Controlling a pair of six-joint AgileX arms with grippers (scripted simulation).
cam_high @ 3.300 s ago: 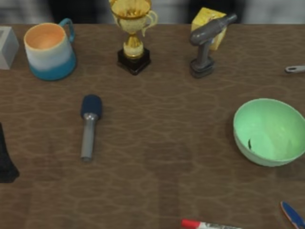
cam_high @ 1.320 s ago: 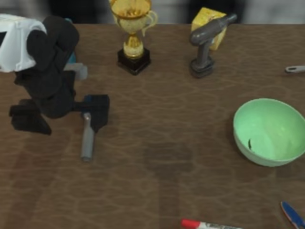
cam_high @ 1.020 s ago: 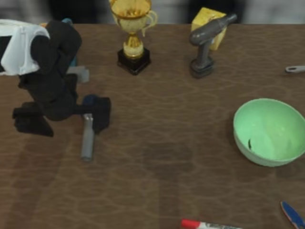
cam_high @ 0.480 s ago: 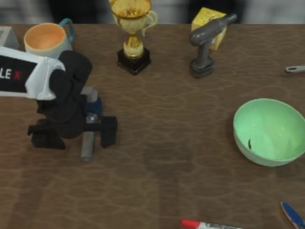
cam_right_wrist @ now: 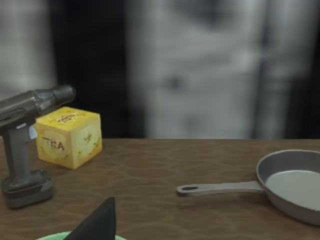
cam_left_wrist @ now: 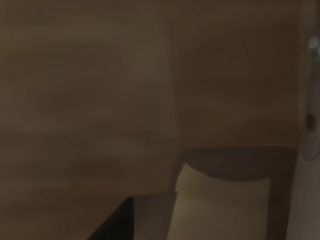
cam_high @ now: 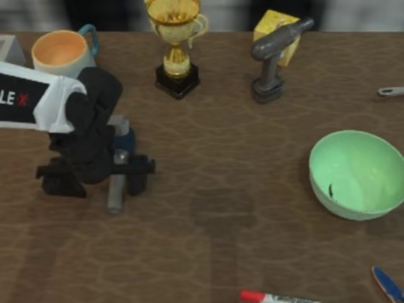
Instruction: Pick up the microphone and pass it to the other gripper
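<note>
Inspecting the top view first: the left tool (cam_high: 120, 169) is down at the left side of the bench (cam_high: 221, 208), set across the microphone (cam_high: 116, 189). One finger shows as a dark block just right of the grey handle, and the rest of the tool sits on the handle's left. The fingers bracket the upper handle, just below the navy head, which is mostly hidden under the wrist. Whether the pads already touch the handle cannot be told from above; they appear to be pressing in but may be apart from it. The microphone lies flat on the bench, handle pointing to the near edge. A mug (cam_high: 62, 53) stands far-left, a trophy (cam_high: 177, 47) and a grey drill (cam_high: 271, 57) further along the far side, and a green bowl (cam_high: 356, 173) at the right.

Left wrist view: dim and close to the bench surface; a pale strip at one edge may be the handle, not confirmed.

Right wrist view: the right arm is parked off the right side, with only a dark fingertip of the right tool (cam_right_wrist: 97, 222) in sight, so its state cannot be told. The drill, a yellow box (cam_right_wrist: 70, 136) and a frying pan (cam_right_wrist: 290, 185) show here.

Recommendation: press the fingers fully and squarely onto the handle before lifting, since a round metal shaft could roll or slip. Lift straight, leaving the lower handle free for the receiving tool.
</note>
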